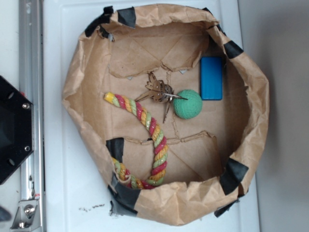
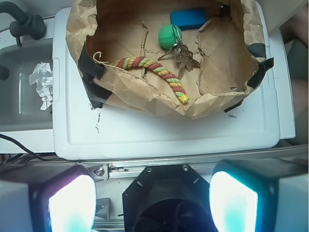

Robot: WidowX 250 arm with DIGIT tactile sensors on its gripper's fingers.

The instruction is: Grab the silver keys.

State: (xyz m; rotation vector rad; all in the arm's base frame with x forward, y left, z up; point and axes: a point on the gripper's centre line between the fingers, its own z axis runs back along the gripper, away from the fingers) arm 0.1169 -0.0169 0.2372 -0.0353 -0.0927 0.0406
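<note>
**Approach Phase: Silver Keys Not Yet Engaged**

Jaws stand wide apart and hold nothing; in the wrist view the two pale pads frame the bottom corners, placing the gripper (image 2: 152, 205) well back from the work area, above the arm's black base.

Target location: the silver keys (image 1: 158, 92) lie on the floor of the brown paper bin (image 1: 251, 140), near its centre. They fan out from a ring, with one thin blade reaching toward and apparently touching the green ball (image 1: 187, 104) just to their right. The rope (image 1: 152, 128) begins just left of the keys and curves away toward the bin wall. The blue block (image 1: 211, 78) lies beyond the ball, clear of the keys.

Procedure, as judged from this moment:

1. Travel over the crumpled paper wall with margin; the rim stands high and is uneven (black tape patches mark its corners).
2. Centre the jaws over the ring-end cluster, where the metal is thickest, not over the single thin blade.
3. Orient the jaws so neither finger lands on the ball or the rope end.
4. Descend fully to the paper floor before closing; flat keys offer little height to pinch.

Risk: a shallow close will likely skate over the blades, or nudge the ball.
</note>
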